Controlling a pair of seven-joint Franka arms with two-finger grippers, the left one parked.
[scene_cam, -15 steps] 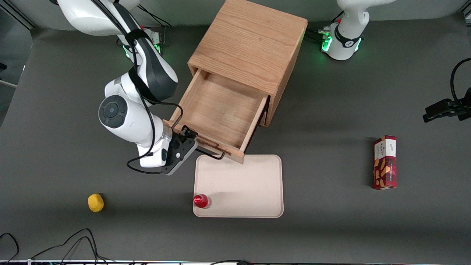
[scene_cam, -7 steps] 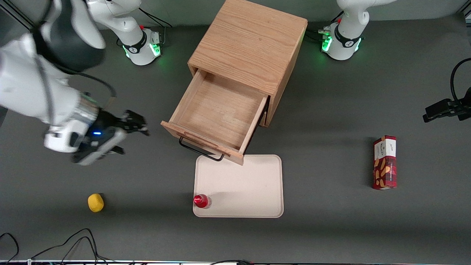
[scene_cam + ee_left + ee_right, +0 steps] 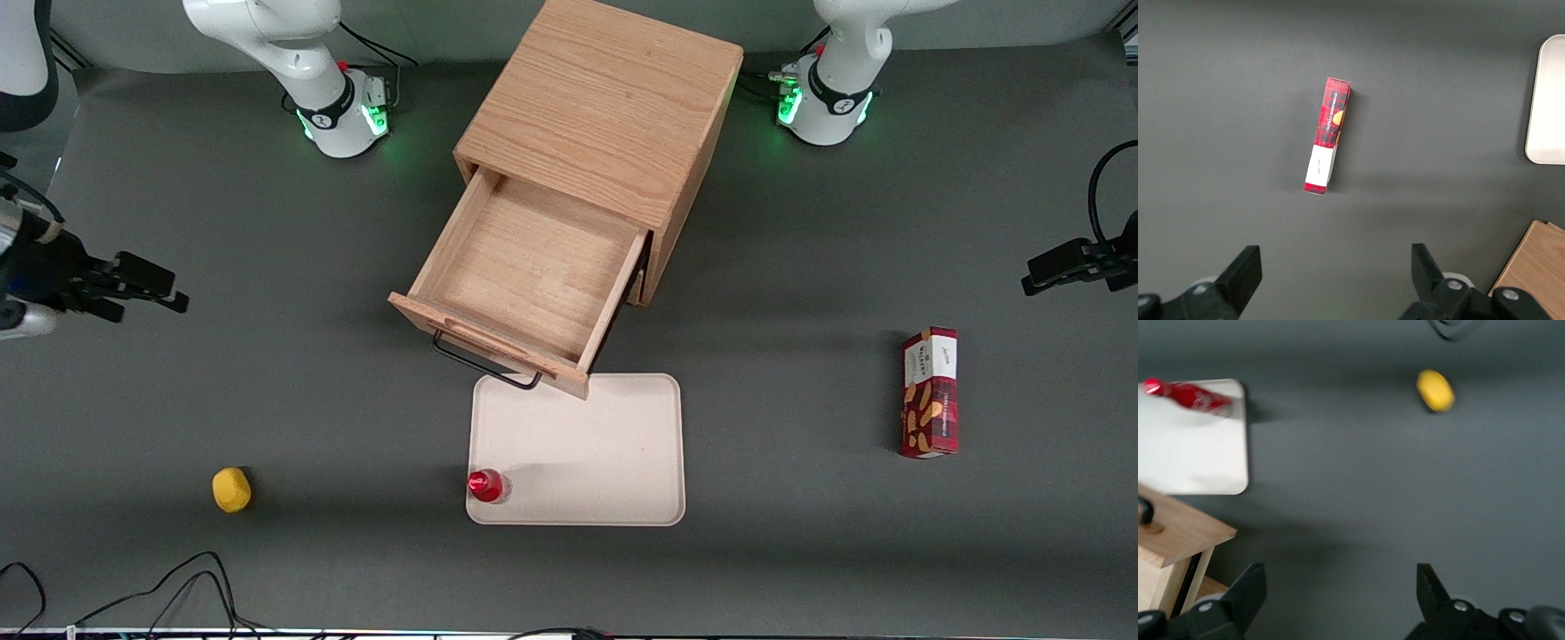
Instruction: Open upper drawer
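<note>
At mid-tabletop (image 3: 800, 551) the wooden cabinet (image 3: 605, 107) stands with its upper drawer (image 3: 524, 276) pulled well out toward the front camera, bare interior exposed and black wire handle (image 3: 484, 364) overhanging the edge of the cream tray (image 3: 587, 453); judged from this, the opening is done, which would explain why nothing grips the handle. Off toward the working arm's end, well apart from the drawer, the hand (image 3: 147, 286) hangs above the tabletop with fingers (image 3: 1248, 593) spread wide, holding and touching nothing; the red bottle (image 3: 486, 485) on the tray and the yellow lemon (image 3: 231, 490) lie nearer the camera.
</note>
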